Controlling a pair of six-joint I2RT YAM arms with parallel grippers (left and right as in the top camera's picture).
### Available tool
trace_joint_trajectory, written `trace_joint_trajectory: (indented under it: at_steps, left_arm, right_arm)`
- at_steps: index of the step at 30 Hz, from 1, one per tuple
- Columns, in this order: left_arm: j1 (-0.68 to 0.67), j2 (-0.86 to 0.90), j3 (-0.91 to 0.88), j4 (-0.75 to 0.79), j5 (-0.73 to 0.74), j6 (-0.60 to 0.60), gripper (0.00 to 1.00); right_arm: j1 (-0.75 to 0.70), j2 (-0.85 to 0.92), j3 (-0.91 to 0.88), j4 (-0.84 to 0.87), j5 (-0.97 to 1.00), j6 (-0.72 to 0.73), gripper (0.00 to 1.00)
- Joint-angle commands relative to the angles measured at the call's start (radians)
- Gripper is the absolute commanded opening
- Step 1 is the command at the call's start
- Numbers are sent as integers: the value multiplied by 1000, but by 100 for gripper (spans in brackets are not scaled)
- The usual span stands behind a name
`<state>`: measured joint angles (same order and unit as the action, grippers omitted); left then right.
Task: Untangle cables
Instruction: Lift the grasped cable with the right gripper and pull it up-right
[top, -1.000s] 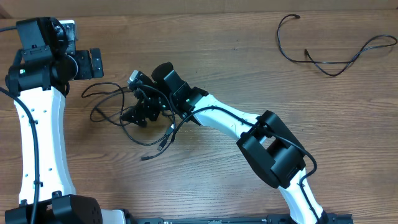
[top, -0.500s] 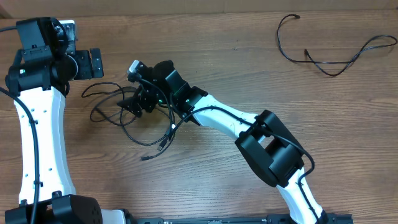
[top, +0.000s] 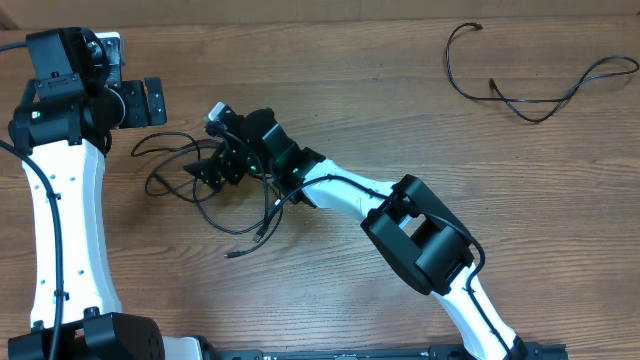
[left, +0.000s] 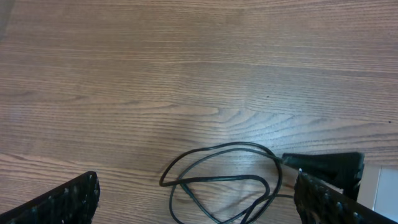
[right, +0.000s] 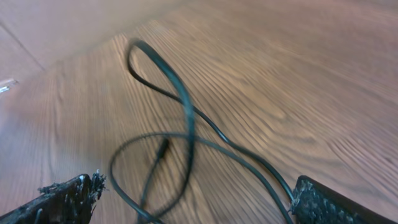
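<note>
Change: my right gripper (top: 212, 142) has slid forward over the cables (right: 188, 115);
Grip: right and left gripper (top: 152, 102) both spread wide, empty;
Cables: thin black loops

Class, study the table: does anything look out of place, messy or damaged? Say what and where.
The black cables left of centre lie in a knot of crossing loops rather than laid out apart. A lone cable lies by itself in the far right corner. Nothing looks broken or spilled.

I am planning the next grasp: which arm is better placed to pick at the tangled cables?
Right. Its open jaws hang over the tangled cables; the left arm sits off to the side.
</note>
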<state>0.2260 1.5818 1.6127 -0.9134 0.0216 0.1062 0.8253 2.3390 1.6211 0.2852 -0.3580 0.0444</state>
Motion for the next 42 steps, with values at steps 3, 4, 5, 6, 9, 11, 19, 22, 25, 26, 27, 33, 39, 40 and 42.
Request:
trace_joint_trajectory:
  at_steps: [3,4,5,6,9,11,19,22,25,26,27,33,39,40,42]
  left_arm:
    - [-2,-5,8,-2,-3,-13,100]
    - [-2,-5,8,-2,-3,-13,100]
    - [-2,-5,8,-2,-3,-13,100]
    - [-2,-5,8,-2,-3,-13,100]
    - [-2,-5,8,-2,-3,-13,100]
    - [-2,-5,8,-2,-3,-13,100]
    - [-2,-5,8,-2,-3,-13,100]
    - [-2,-5,8,-2,-3,-13,99]
    - [-2,-5,8,-2,-3,-13,100]
    - [-2,-5,8,-2,-3,-13,100]
    - [-2,-5,8,-2,-3,-13,100]
    - [-2,-5,8,-2,-3,-13,100]
    - [-2,-5,8,-1,-3,-13,100]
    - [-2,-5,8,-2,-3,-13,100]
    - [-2,-5,8,-2,-3,-13,100]
  right_arm:
    - [52,17,10,31,11,8,96]
    - [60,22,10,34,24,9,96]
    - [68,27,10,37,45,9,96]
    - [76,32,10,36,73,9,96]
    - [85,43,10,43,107,9,96]
    - [84,44,10,43,106,10,96]
    - [84,44,10,56,102,12,44]
    - [84,44,10,66,102,12,4]
    - [84,44,10,66,102,12,4]
    - [83,44,10,66,102,12,4]
    - [83,44,10,66,102,12,4]
    - [59,28,10,30,103,12,4]
    - [-24,-51,10,-86,71,19,4]
    - [-37,-63,10,-98,55,28,4]
    - [-77,-101,10,-130,4,66,4]
